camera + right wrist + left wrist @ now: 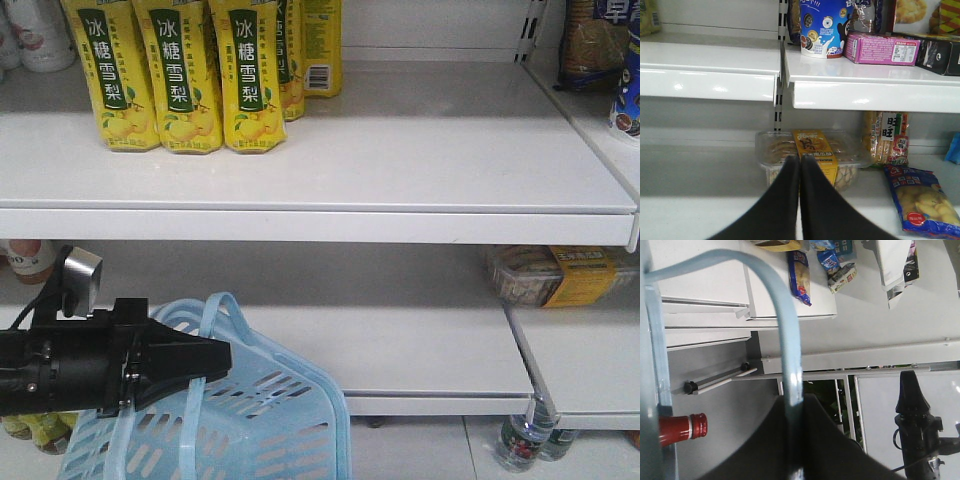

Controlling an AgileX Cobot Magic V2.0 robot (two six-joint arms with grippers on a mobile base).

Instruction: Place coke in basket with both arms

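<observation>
The light blue basket [270, 420] hangs at the lower left of the front view. My left gripper [222, 358] is shut on one of its loop handles [212, 312]. In the left wrist view the handle [785, 315] runs between the closed jaws of the left gripper [792, 402]. A red-capped red bottle top [685, 429] shows beside the basket wall [655, 345]; I cannot tell whether it is the coke. My right gripper [799, 161] is shut and empty, pointing at the lower shelf. It also shows in the left wrist view [907, 377].
Tall yellow pear-drink bottles [175, 70] stand on the upper shelf [400, 150]. A clear cookie box [810, 155] lies on the lower shelf, with snack bags [920, 200] to its right. Water bottles [525, 440] stand on the floor under the shelf.
</observation>
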